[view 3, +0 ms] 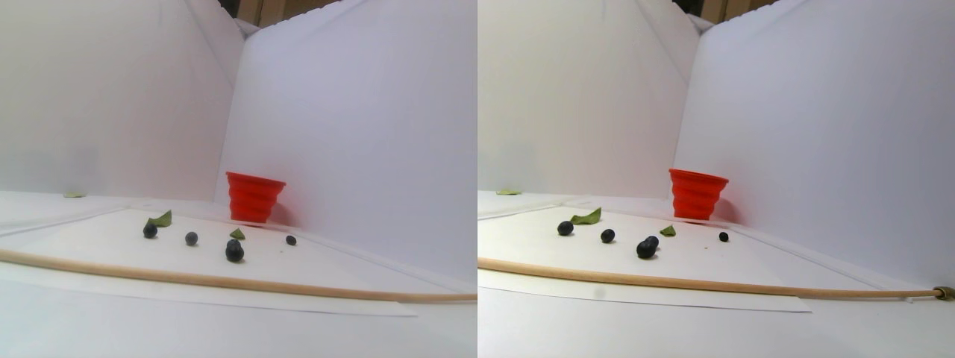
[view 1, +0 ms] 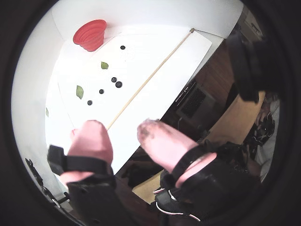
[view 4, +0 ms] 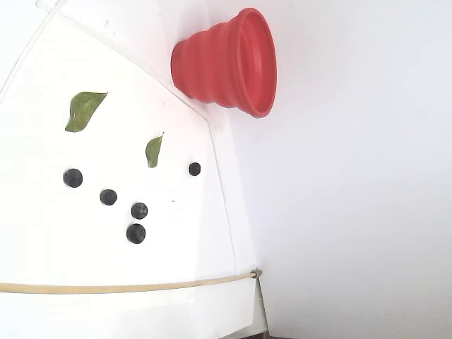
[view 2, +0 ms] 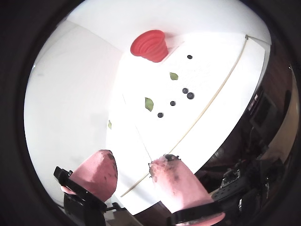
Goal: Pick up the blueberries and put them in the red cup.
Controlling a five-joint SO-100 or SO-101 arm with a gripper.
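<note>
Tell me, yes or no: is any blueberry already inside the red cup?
No. In the fixed view all five blueberries lie on the white sheet, apart from the red cup.

Both wrist views reach me through a fisheye lens, with a black ring around the circle, straight edges bowed toward the rim, and the white table (view 2: 70,94) nearly blown out. The pink fingers (view 1: 91,139) sit soft and out of focus at 6 o'clock. My stereo pair is dimmer, greyish and even, with the red cup (view 3: 254,198) throwing a faint shadow toward 3 o'clock.
</note>
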